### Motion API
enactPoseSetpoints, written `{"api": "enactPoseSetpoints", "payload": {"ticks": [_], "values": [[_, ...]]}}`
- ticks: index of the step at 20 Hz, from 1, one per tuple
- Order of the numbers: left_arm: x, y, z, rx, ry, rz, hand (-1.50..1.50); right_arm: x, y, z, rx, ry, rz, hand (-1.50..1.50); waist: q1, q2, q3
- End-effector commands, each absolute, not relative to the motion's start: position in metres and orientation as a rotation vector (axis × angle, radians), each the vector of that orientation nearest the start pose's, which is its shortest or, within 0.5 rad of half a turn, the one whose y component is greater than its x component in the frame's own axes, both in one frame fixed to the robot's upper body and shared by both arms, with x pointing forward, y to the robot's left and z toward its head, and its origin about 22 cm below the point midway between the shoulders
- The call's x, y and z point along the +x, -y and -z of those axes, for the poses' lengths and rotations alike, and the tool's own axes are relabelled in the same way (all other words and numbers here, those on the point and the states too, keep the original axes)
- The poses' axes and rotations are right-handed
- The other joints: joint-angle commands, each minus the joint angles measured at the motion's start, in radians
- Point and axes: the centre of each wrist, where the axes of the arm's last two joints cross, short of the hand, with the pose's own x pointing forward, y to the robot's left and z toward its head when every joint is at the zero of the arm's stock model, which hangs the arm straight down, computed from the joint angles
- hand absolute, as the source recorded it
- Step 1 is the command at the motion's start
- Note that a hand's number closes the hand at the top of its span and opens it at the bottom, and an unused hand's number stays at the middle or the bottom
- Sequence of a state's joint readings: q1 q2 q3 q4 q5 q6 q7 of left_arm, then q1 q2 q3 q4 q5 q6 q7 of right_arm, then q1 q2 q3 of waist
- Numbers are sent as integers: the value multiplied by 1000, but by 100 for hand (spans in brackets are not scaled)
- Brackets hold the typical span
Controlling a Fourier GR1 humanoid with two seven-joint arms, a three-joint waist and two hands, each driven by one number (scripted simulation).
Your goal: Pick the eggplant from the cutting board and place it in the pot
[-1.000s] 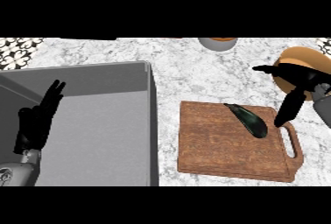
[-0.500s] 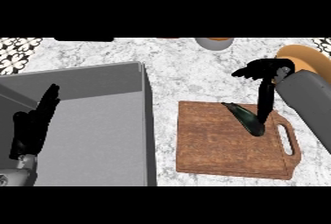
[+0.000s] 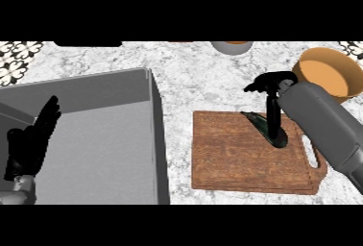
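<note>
Centrally, a brown wooden board [image 3: 241, 158] with a handle slot lies on the speckled marble counter [image 3: 191, 77], and the dark, slender eggplant [image 3: 264, 129] lies slantwise on its upper right part. An orange round pot [image 3: 327, 73] stands beyond it at upper right; a deep grey sink [image 3: 99, 144] fills the left. Over the eggplant the right hand [image 3: 273, 89] points its thumb down and its fingers left, holding nothing, while the left hand [image 3: 32, 141] rests open, fingers up, at the left edge.
</note>
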State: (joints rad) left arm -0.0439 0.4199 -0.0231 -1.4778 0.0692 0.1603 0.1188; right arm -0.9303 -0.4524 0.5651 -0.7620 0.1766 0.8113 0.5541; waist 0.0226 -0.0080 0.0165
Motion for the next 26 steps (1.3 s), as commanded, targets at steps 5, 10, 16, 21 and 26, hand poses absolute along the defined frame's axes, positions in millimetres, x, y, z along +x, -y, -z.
{"api": "enactPoseSetpoints", "payload": {"ticks": [5, 10, 16, 21, 26], "values": [[250, -319, -17, 416, 1403, 155, 0, 432, 213, -91, -390, 359, -1505, -150, -3, 14, -16], [235, -333, -31, 409, 1394, 151, 0, 422, 208, -65, -400, 341, -1524, -150, -6, 9, -16], [227, -332, -25, 442, 1388, 158, 0, 412, 203, -37, -419, 351, -1529, -150, -5, 10, -16], [226, -323, -27, 419, 1393, 163, 0, 423, 197, -46, -394, 331, -1521, -150, -5, 10, -16], [250, -324, -30, 445, 1385, 138, 0, 403, 204, -17, -359, 289, -1605, 150, -20, 8, -16]]}}
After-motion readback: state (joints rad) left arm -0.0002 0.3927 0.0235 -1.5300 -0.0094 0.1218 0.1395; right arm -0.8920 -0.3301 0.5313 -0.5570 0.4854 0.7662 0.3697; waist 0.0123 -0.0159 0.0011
